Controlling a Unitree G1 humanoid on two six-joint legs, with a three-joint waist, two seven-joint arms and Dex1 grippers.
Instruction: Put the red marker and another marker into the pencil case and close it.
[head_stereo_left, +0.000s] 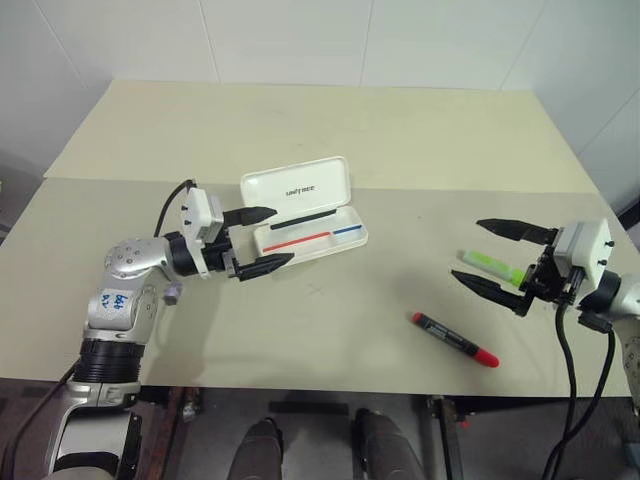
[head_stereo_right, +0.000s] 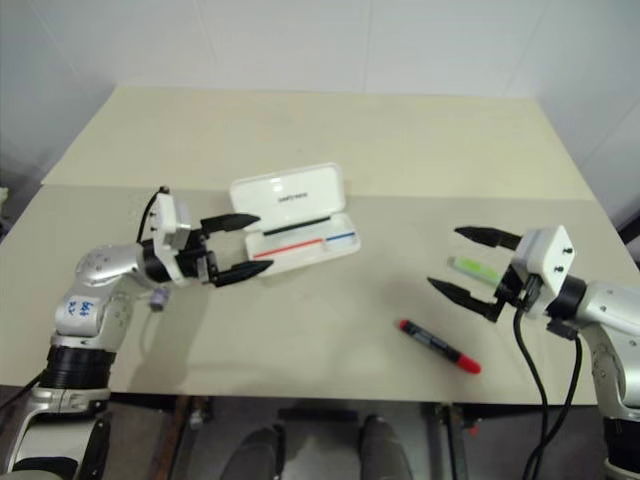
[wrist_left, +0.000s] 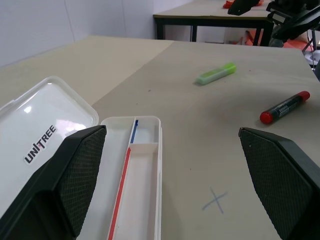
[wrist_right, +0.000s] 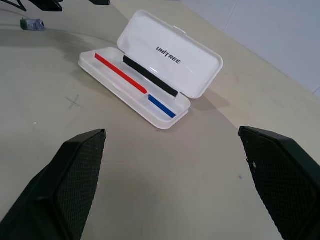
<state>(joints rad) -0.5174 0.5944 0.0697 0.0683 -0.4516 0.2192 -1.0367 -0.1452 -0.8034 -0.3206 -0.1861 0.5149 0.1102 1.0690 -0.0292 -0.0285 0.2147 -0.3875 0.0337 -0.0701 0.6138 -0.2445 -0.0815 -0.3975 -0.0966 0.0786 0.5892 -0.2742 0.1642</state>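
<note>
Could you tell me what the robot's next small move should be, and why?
Probably lower the open right gripper onto the green highlighter just beneath it: both markers lie on the table, the pencil case is already open, and the red marker lies farther off.

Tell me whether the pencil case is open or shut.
Open. The pencil case has its UNITREE lid tilted back, baring the tray with its red and blue lines; no marker lies inside.

A white pencil case (head_stereo_left: 305, 209) lies open with its lid up just past the left fingers (head_stereo_left: 262, 266), a light green highlighter (head_stereo_left: 492, 266) lies flat between the right fingers (head_stereo_left: 487, 286), and a black marker with red cap (head_stereo_left: 454, 339) lies near them.
</note>
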